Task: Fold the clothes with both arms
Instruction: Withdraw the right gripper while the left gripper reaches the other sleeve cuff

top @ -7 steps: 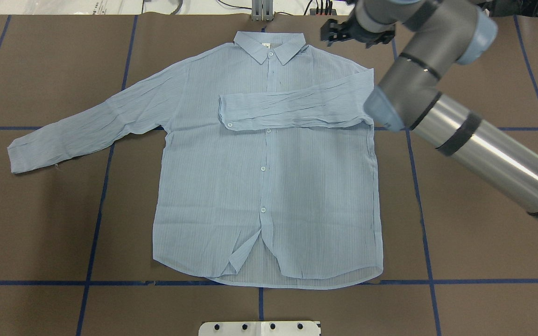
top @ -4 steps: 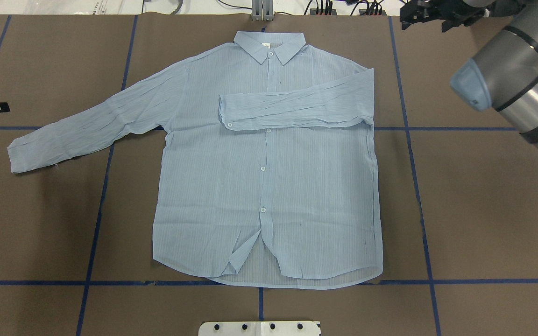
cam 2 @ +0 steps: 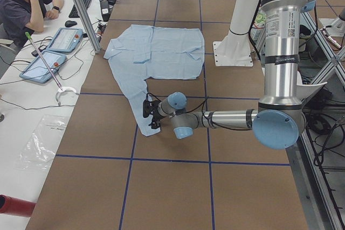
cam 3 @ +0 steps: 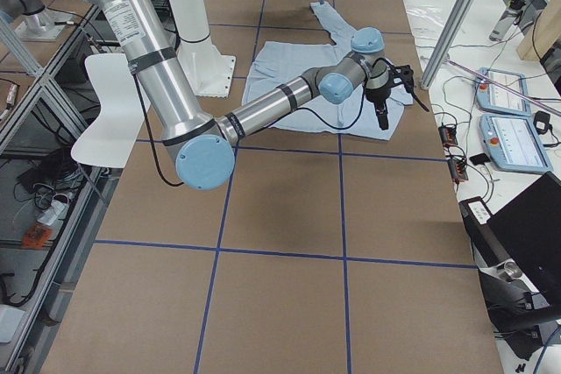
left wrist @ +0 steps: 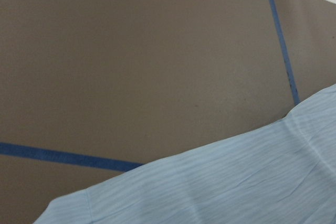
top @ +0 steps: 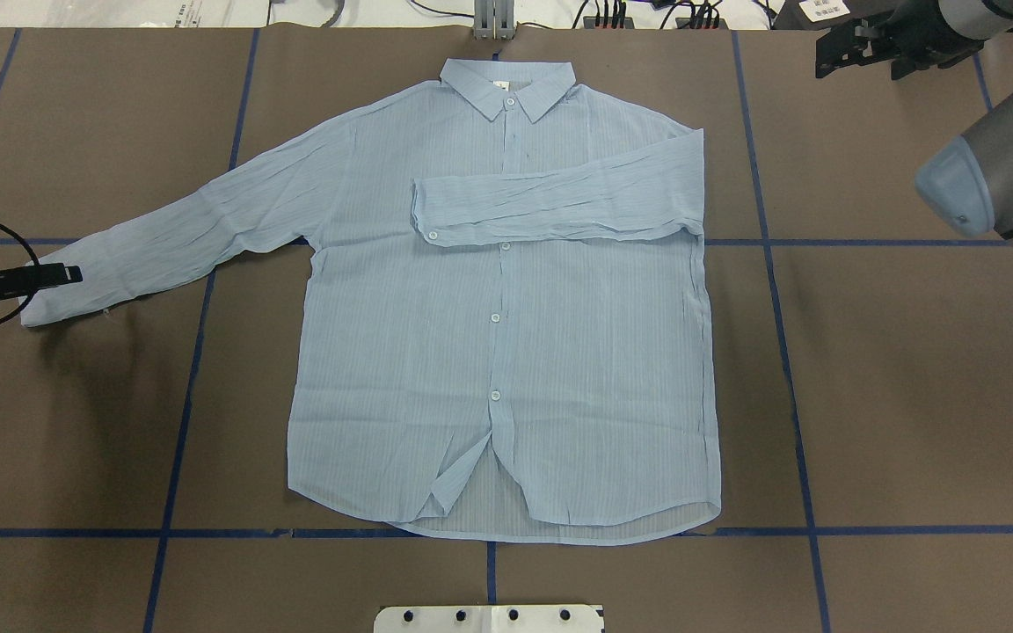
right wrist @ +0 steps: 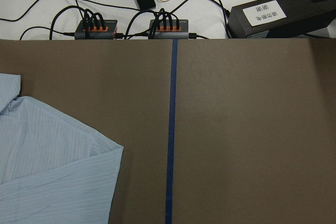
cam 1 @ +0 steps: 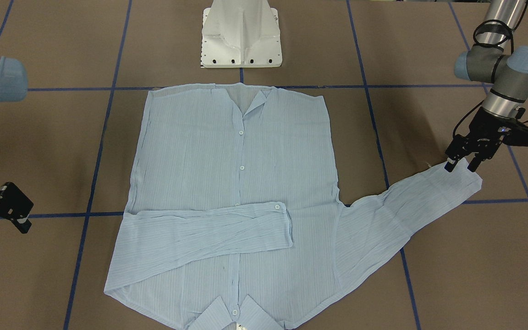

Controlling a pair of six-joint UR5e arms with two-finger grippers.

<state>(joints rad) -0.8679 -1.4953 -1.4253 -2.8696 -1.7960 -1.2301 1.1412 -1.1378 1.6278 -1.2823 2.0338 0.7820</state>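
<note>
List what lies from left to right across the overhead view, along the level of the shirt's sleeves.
left gripper → outstretched sleeve → folded sleeve, lying across the shirt's chest → right arm

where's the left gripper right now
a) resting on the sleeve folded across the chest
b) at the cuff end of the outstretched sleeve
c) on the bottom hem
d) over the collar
b: the front-facing view shows the left gripper, jaws apart, right at the cuff end of the outstretched sleeve.
</note>
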